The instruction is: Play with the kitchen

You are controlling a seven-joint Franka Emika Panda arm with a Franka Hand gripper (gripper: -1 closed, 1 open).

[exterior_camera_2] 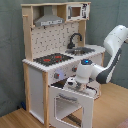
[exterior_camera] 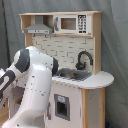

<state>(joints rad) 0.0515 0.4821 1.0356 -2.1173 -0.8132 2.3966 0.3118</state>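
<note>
The kitchen [exterior_camera_2: 55,60] stands against a grey backdrop in both exterior views, on a wood floor. Going left to right in the second exterior view: the grey hood [exterior_camera_2: 49,20] hangs over the black-red stovetop [exterior_camera_2: 50,59], then come the black faucet [exterior_camera_2: 74,39] and the sink [exterior_camera_2: 82,50], with the microwave [exterior_camera_2: 77,11] above. Below the stovetop the oven door [exterior_camera_2: 72,102] hangs swung open toward the near side, so the play looks well under way; I judge the door, knobs and counter things are left to handle.

The gripper [exterior_camera_2: 71,84] sits at the top edge of the open door, just under the counter front, but I cannot tell how its fingers stand or whether they hold the door.

In the first exterior view the arm [exterior_camera: 35,85] covers the stovetop and most of the lower left front, hiding the gripper entirely; the sink, the faucet and the small dark window [exterior_camera: 61,106] show beside it.
</note>
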